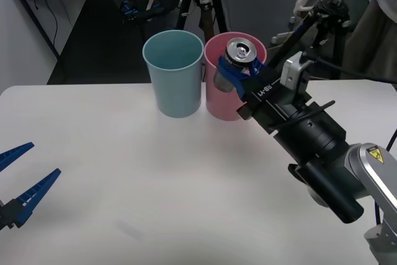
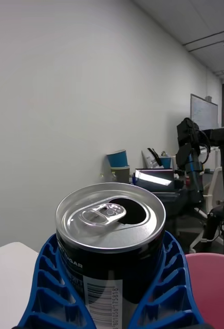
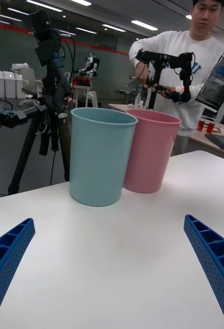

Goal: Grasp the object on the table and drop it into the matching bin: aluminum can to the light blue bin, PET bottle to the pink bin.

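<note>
the right gripper (image 1: pixel 237 74) is up off the table (image 1: pixel 155 178), its blue ribbed fingers (image 2: pixel 163 288) clamped on either side of the aluminum can (image 1: pixel 236 59). the can sits upright in that grip, its shiny top and pull-tab facing up, and from the front it hangs over the near rim of the pink bin (image 1: pixel 218 100). the light blue bin (image 1: pixel 175 72) stands just beside the pink one on its left, the two buckets touching or nearly so at the far side of the table. the left gripper (image 1: pixel 17 181) waits well above the near left edge of the table, well apart from the bins, its jaws spread wide with nothing between them.
</note>
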Robot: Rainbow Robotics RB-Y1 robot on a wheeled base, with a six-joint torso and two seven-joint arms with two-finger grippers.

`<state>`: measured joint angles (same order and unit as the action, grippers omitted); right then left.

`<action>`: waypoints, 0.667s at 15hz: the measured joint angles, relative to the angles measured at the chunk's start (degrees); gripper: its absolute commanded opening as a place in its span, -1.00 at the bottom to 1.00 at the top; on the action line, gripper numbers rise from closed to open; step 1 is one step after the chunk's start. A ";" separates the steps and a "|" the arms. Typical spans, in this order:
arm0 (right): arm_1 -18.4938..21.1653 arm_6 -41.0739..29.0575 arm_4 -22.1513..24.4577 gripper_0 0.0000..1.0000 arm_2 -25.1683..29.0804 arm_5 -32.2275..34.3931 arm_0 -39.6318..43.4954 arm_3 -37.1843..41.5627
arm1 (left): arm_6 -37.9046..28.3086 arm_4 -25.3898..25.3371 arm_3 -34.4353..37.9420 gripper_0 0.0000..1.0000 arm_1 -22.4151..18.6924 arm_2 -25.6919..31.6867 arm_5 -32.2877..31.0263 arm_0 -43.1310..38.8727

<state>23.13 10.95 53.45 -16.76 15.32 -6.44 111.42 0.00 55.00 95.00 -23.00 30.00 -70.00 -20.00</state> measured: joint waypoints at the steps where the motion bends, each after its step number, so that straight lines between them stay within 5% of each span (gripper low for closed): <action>1: 0.00 -0.22 0.56 -1.00 -1.42 -2.29 -1.15 -0.10 | 0.00 0.00 0.00 1.00 0.00 0.00 0.00 0.00; 10: -7.20 0.04 2.30 -1.00 -5.77 -10.19 -14.82 -12.98 | 0.00 0.00 0.00 1.00 0.00 0.00 0.00 0.00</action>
<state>15.93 11.00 55.75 -22.53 5.13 -21.26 98.43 0.00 55.00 95.00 -23.00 30.00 -70.00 -20.00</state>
